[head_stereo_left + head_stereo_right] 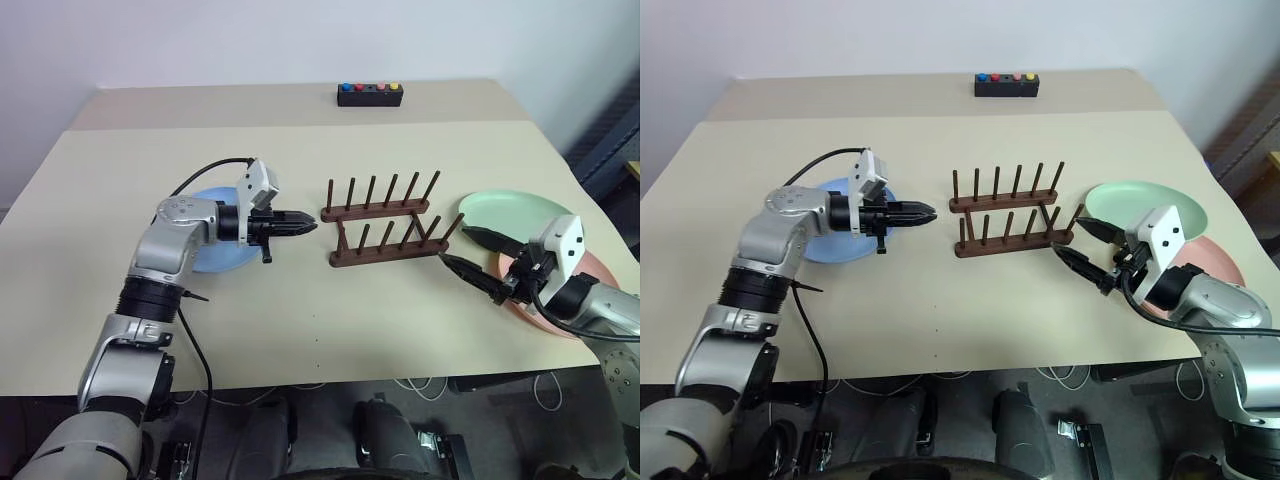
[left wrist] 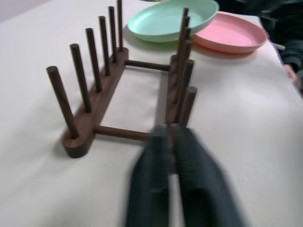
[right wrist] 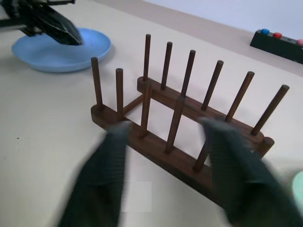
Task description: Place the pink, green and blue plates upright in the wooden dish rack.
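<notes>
A: While all three plates lie flat, nothing's racked. Landmark is the small dark reddish-brown wooden dish rack, empty pegs, mid-table.

B: Plates?

A: Round light blue matte plate well to the rack's left. Round pale mint green plate just right of the rack, round salmon pink plate on the near side of it, the green rim seeming to overlap the pink.

B: Claws?

A: Left gripper clenched, empty, fingers pointing at the rack's left end, above the blue plate's right edge. Right gripper spread partway, grasping nothing, just right of the rack by the green plate.

B: Step?

A: Probably picking a first plate. Advice: pinch the rim only, lift, tip the plate on edge, lower it between two peg pairs. Don't bump the rack; it looks light and could slide.

B: Anything else?

A: Small black box with coloured buttons far behind the rack. Ignore.
</notes>
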Controlling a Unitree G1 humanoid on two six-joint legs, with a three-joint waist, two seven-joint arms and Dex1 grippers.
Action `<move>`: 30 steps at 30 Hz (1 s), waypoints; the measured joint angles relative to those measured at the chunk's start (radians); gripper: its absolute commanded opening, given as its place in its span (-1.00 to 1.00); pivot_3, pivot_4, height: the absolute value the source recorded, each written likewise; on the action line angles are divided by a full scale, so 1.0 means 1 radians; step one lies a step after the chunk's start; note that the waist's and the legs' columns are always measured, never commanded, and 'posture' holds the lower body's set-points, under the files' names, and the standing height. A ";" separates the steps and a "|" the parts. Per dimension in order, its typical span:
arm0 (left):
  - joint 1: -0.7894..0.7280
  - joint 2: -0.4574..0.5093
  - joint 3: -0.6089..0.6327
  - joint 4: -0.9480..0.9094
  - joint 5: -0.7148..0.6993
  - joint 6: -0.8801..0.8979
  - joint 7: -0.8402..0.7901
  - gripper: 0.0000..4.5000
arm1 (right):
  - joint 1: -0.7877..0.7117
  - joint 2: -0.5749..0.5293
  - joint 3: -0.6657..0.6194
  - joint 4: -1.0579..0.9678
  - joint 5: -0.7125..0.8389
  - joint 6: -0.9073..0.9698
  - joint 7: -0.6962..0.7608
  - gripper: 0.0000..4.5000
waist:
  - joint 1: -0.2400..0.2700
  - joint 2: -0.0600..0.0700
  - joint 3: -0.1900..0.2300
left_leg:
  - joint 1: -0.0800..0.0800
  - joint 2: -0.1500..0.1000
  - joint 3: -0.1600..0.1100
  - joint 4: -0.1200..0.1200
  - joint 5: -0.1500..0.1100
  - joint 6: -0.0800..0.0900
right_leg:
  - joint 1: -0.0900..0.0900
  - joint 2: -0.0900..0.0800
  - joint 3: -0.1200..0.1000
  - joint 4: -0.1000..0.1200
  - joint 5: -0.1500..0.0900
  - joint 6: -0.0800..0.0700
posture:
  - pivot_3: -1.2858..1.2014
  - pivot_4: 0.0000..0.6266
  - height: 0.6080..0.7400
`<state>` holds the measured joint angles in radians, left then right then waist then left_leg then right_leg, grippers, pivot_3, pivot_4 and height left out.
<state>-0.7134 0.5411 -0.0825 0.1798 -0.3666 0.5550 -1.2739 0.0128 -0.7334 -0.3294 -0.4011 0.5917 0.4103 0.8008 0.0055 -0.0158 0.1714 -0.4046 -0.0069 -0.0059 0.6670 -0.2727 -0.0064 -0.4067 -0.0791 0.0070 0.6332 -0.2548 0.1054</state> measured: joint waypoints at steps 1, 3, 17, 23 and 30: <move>0.011 0.024 0.012 -0.034 -0.040 0.058 -0.021 -1.00 | 0.001 0.000 0.001 0.008 -0.001 -0.002 0.002 -0.71 | -0.002 0.000 0.000 | 0.000 0.000 0.000 0.000 0.000 0.000 | 0.000 0.000 0.000 0.000 0.000 0.000 | 0.03 -0.52 1.00; 0.038 0.050 0.036 -0.108 -0.115 0.145 -0.050 -1.00 | 0.000 0.001 0.011 0.027 -0.013 -0.005 0.006 -0.98 | -0.002 0.000 0.000 | 0.000 0.000 0.000 0.000 0.000 0.000 | 0.000 0.000 0.000 0.000 0.000 0.000 | 0.03 -0.52 1.00; 0.196 -0.139 -0.124 -0.194 -0.007 0.056 0.226 -1.00 | -0.023 0.041 0.210 0.243 -0.374 -0.166 -0.117 -0.98 | -0.003 0.001 -0.001 | 0.005 -0.001 0.003 -0.001 0.001 0.001 | 0.003 0.000 0.003 0.000 0.000 -0.001 | 0.03 -0.52 1.00; 0.251 -0.159 -0.217 -0.171 0.083 -0.012 0.282 -1.00 | -0.073 0.095 0.249 0.264 -0.431 -0.170 -0.179 -0.98 | 0.001 0.001 -0.001 | 0.005 -0.001 0.003 -0.001 0.001 0.001 | 0.003 0.000 0.004 0.000 0.000 -0.002 | 0.03 -0.52 1.00; 0.210 -0.227 -0.206 -0.023 0.146 -0.107 0.393 -1.00 | -0.115 0.114 0.277 0.321 -0.472 -0.189 -0.201 -0.98 | 0.007 0.001 -0.001 | 0.005 -0.001 0.003 -0.001 0.001 0.001 | 0.004 0.000 0.004 -0.001 0.000 -0.002 | 0.03 -0.52 1.00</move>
<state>-0.5033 0.3144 -0.2887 0.1571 -0.2202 0.4483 -0.8807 -0.1027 -0.6195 -0.0523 -0.0806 0.1199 0.2212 0.5997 0.0123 -0.0146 0.1708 -0.3997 -0.0084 -0.0029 0.6664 -0.2714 -0.0057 -0.4031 -0.0795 0.0110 0.6325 -0.2544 0.1037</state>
